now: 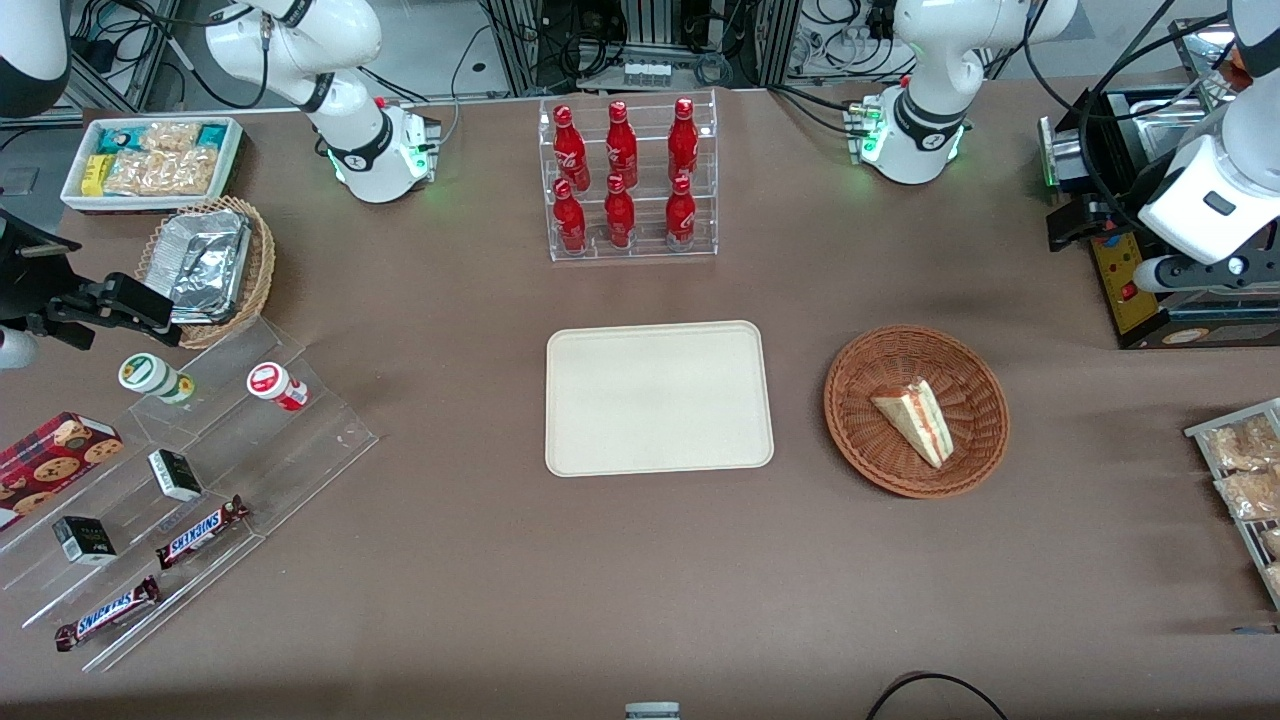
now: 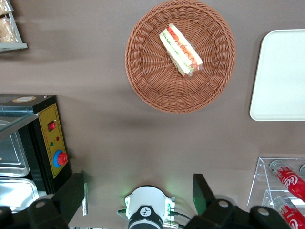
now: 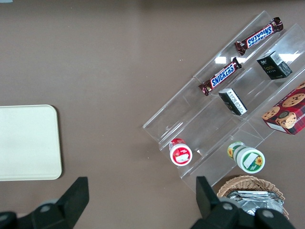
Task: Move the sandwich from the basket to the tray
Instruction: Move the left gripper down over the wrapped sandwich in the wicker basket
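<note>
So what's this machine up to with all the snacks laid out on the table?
It is about to move a sandwich from a brown wicker basket onto the cream tray beside it. Nothing has been picked up yet: the sandwich lies in the basket and the tray is bare. The working arm's gripper hangs open, high above the table near the basket, holding nothing. A rack of red bottles stands farther from the front camera than the tray.

Sandwich (image 1: 914, 420) in basket (image 1: 862, 375), beside bare tray (image 1: 658, 397).
</note>
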